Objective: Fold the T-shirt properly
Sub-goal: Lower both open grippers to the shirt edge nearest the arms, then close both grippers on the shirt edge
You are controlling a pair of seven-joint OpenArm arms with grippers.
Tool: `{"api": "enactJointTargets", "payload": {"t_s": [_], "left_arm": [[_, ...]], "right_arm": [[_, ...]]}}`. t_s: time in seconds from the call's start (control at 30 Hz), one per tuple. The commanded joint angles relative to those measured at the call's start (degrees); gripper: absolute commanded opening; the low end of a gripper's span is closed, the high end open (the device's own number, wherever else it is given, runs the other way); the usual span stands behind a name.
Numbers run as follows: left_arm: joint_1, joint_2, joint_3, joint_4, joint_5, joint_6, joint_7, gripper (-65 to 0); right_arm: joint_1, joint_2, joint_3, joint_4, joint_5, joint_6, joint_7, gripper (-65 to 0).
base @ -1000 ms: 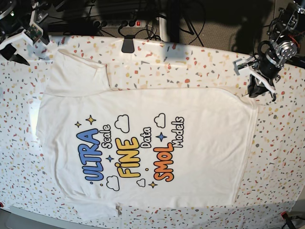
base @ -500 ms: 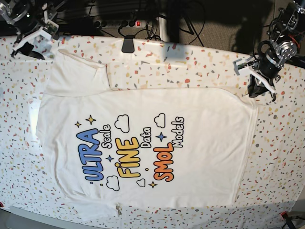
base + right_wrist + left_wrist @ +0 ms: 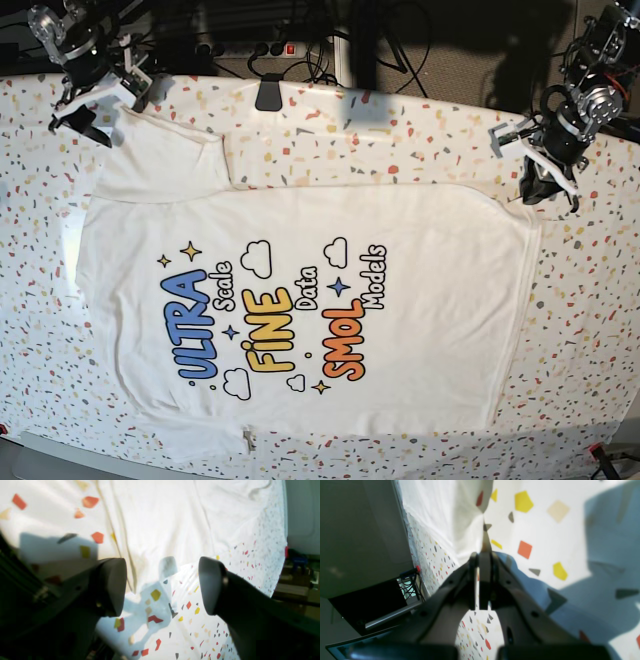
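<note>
Your right gripper (image 3: 100, 100), jaws spread, is coming in over the table's (image 3: 600, 300) far corner toward the shirt's (image 3: 400, 300) sleeve, while the left gripper (image 3: 545, 190), nearly shut, is waiting at the hem, so folding is only starting.

Left arm: enters the base view at its upper right, wrist bent downward, beyond the hem corner of the T-shirt (image 3: 300, 310). Left gripper (image 3: 546, 190): jaws nearly shut, tips pointing down, just beside that corner of the T-shirt; contact with the cloth cannot be told. In the left wrist view the two fingers (image 3: 485, 580) lie close to each other with only a thin slit between them.

Right arm: enters the base view at its upper left, above the T-shirt's sleeve. Right gripper (image 3: 100, 118): jaws spread wide, nothing between them, poised at the sleeve's outer edge. In the right wrist view its dark fingertips (image 3: 112, 585) stand well apart.
</note>
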Motion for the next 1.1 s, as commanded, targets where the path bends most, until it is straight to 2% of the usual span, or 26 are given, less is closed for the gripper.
{"api": "enactJointTargets", "payload": {"t_s": [0.0,0.2,0.27,0.47,0.57,0.6,1.07], "left_arm": [[-1.1,0.3,0.0,0.5,-0.6,0.8,-0.6,-65.0],[-1.1,0.3,0.0,0.5,-0.6,0.8,-0.6,-65.0],[-1.1,0.3,0.0,0.5,-0.6,0.8,-0.6,-65.0],[-1.1,0.3,0.0,0.5,-0.6,0.8,-0.6,-65.0],[-1.1,0.3,0.0,0.5,-0.6,0.8,-0.6,-65.0],[-1.1,0.3,0.0,0.5,-0.6,0.8,-0.6,-65.0],[-1.2,0.3,0.0,0.5,-0.6,0.8,-0.7,-65.0]], "right_arm": [[-0.2,0.8,0.3,-0.6,-0.4,0.1,-1.2,-20.3],[2.0,0.7,0.3,-6.7,-0.4,0.0,-1.0,-20.4],[2.3,0.7,0.3,-7.7,-0.4,0.0,-0.9,-23.2],[2.3,0.8,0.3,-7.6,-0.4,0.0,1.5,-52.0],[2.3,0.7,0.3,-7.6,-0.4,0.0,2.1,-63.4],[2.3,0.8,0.3,-7.6,-0.4,0.0,2.1,-65.0],[2.3,0.8,0.3,-7.4,0.0,0.0,2.0,-65.0]]}}
